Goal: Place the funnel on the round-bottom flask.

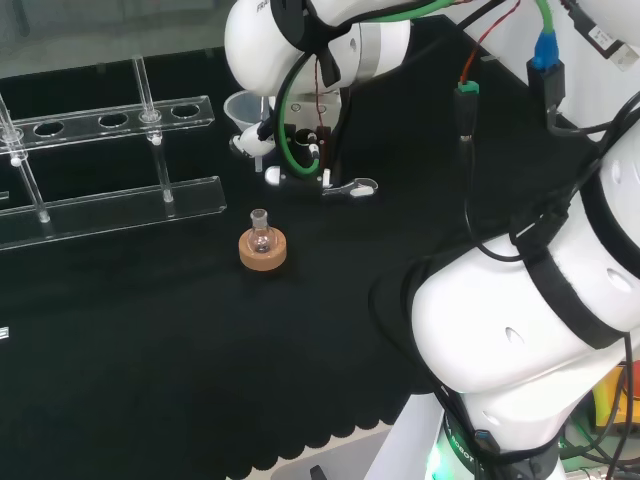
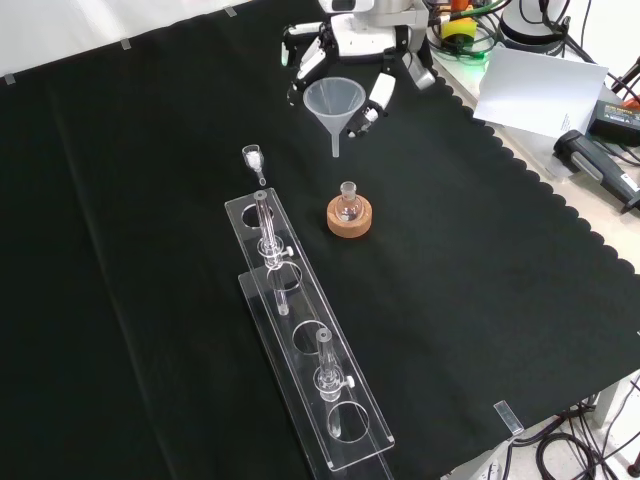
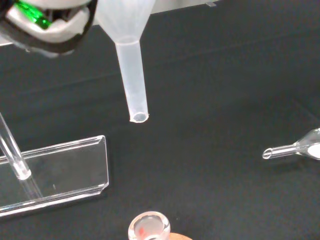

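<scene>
In the front view I am holding my hand (image 2: 345, 60) above the cloth (image 2: 150, 200) near its far edge, fingers curled around the rim of the funnel (image 2: 333, 105), whose stem is pointing down, clear of the cloth. Just nearer, the round-bottom flask (image 2: 348, 205) is sitting upright in its cork ring (image 2: 350, 222), beside the clear rack (image 2: 300, 340). The arm's links are covering my palm in the head view.
</scene>
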Robot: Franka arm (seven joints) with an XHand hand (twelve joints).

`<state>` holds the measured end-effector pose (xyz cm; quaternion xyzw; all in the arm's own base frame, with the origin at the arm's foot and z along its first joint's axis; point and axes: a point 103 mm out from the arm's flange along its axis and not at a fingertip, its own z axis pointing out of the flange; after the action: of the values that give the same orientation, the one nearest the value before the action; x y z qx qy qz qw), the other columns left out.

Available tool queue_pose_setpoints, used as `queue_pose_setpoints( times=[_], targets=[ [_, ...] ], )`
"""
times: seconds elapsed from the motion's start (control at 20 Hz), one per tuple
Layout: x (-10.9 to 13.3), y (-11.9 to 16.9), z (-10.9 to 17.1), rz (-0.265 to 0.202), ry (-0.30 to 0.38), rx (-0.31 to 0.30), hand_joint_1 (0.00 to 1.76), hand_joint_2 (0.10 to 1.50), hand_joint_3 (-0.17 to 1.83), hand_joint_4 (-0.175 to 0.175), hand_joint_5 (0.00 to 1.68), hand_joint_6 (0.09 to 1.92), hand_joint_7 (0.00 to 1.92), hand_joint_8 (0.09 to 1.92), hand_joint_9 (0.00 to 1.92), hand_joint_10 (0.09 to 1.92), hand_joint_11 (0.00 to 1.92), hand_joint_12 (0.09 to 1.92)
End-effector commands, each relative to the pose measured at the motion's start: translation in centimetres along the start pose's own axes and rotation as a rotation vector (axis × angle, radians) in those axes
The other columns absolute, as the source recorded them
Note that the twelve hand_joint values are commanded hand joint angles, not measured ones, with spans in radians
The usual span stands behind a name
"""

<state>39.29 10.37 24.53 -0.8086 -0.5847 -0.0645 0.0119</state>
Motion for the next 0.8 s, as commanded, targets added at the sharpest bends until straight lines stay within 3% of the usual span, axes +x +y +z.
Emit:
queue_pose_setpoints(
  times=[0.05,0.8],
  targets=[
    [-0.1,-0.5,1.1,-0.016,-0.004,0.02,0.86,0.6,0.7,0.08,0.94,0.51,1.15,0.58,0.91,0.33,0.0,1.35],
    [0.8,-1.8,3.6,-0.042,-0.052,0.021,0.86,0.6,0.7,0.082,0.94,0.52,1.16,0.57,0.92,0.33,0.0,1.35]
  ],
)
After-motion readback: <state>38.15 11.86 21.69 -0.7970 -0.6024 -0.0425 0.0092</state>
